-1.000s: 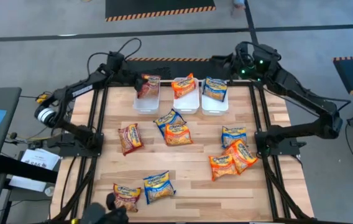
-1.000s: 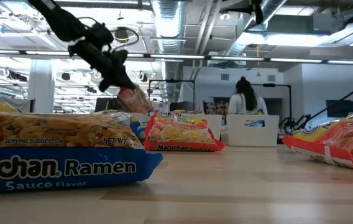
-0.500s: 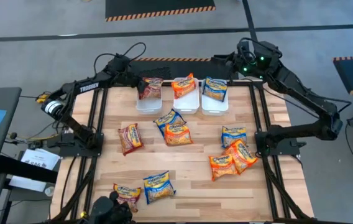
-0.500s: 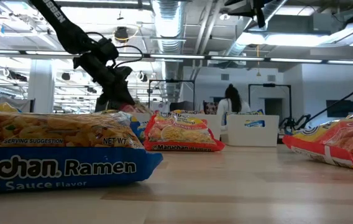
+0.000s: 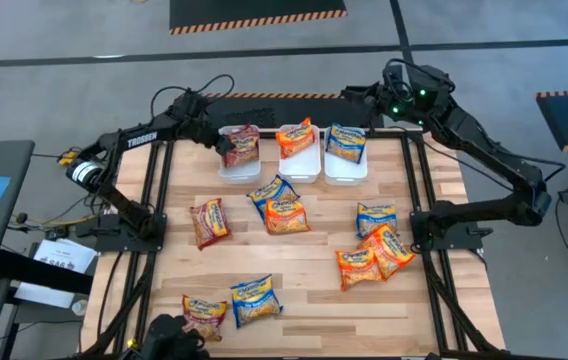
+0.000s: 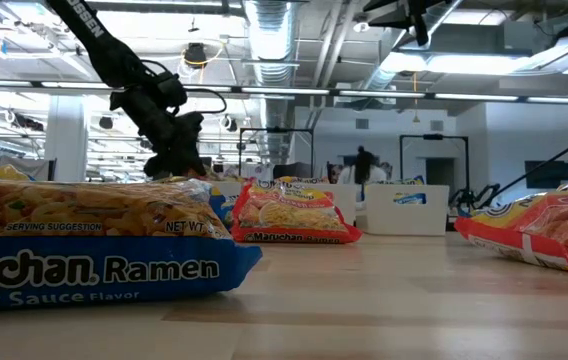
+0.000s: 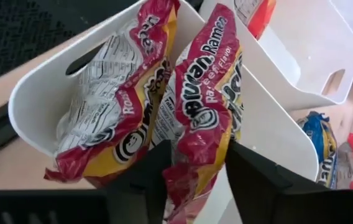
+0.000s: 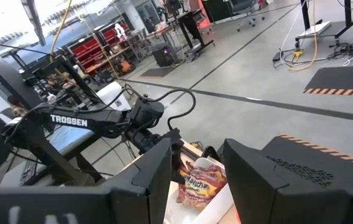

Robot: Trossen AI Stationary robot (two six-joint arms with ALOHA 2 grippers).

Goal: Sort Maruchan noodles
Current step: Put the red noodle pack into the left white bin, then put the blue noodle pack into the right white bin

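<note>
My left gripper (image 5: 221,141) reaches down into the left white bin (image 5: 234,168) at the table's far edge, open. The near end of a maroon Maruchan packet (image 7: 204,112) stands between its fingers. A second maroon packet (image 7: 114,118) leans against the bin's wall beside it. My right gripper (image 8: 195,177) is open with nothing in it, raised beyond the far edge behind the right bin (image 5: 346,170). An orange packet (image 5: 296,138) stands in the middle bin, a blue one (image 5: 345,143) in the right bin. My left gripper has its fingers (image 7: 145,180) apart on either side of the maroon packet's upper end, slanting down from the table's left. The packet stands on edge in the bin. I cannot tell whether the fingers touch it.
Several loose packets lie flat on the wooden table: maroon (image 5: 208,221), blue (image 5: 271,190), orange (image 5: 287,215), blue (image 5: 375,218), two orange (image 5: 374,257), and maroon (image 5: 204,313) and blue (image 5: 255,299) near the front edge. A person stands in the room far behind.
My left gripper has sunk and tipped downward over the left bin. The maroon packet, which hung above the bin in the low view, has gone down into it, out of that view behind the near packets.
</note>
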